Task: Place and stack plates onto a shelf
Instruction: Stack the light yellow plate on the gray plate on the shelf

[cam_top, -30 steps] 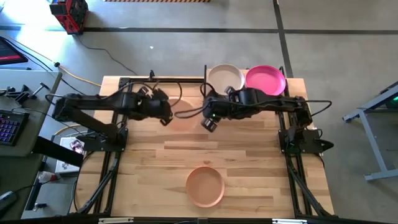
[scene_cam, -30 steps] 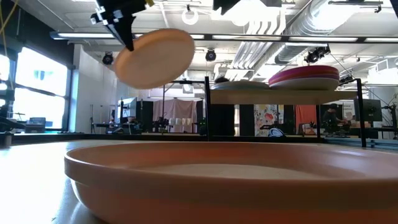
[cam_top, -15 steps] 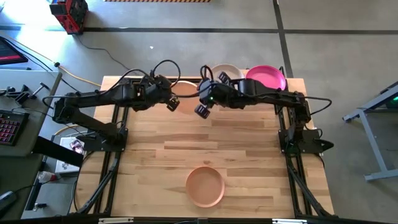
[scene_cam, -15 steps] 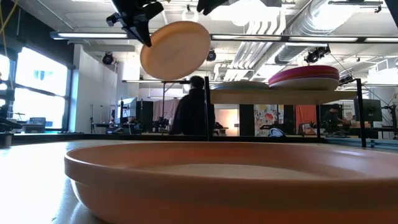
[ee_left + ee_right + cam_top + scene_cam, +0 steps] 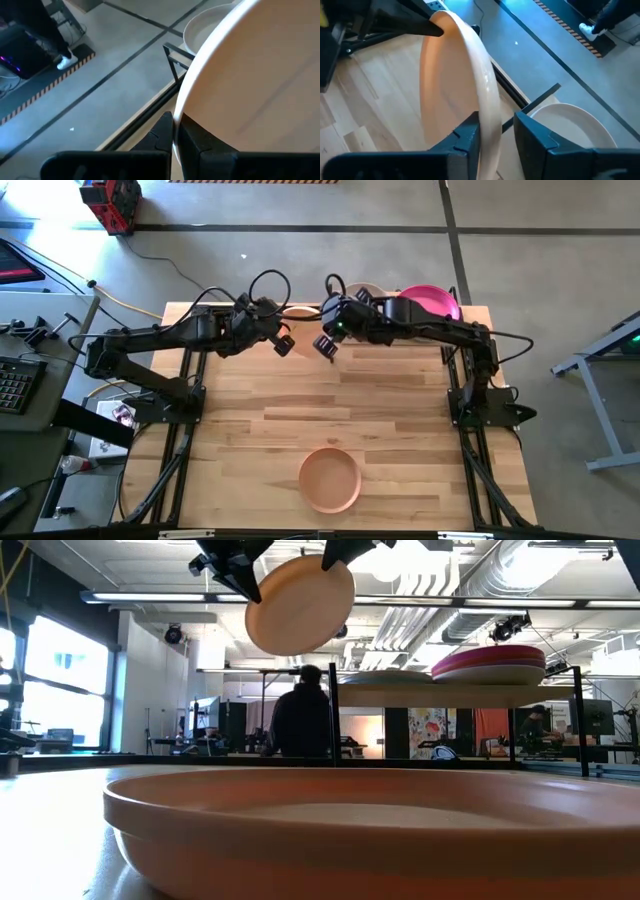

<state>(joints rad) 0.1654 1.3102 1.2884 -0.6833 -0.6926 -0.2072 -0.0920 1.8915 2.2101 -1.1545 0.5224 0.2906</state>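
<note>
Your left gripper [image 5: 174,137] is clamped on the rim of the peach plate [image 5: 300,602], held tilted in the air at 9 o'clock of the shelf [image 5: 455,692]. Your right gripper [image 5: 496,131] straddles the opposite rim, fingers apart, seemingly not yet pinching. Close it squarely before the left lets go, then level the plate over the cream plate [image 5: 570,130].

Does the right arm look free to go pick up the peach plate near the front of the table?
Probably not at present. The right gripper straddles the rim of the raised plate that the left gripper pinches. The way to the peach plate looks open otherwise.
</note>
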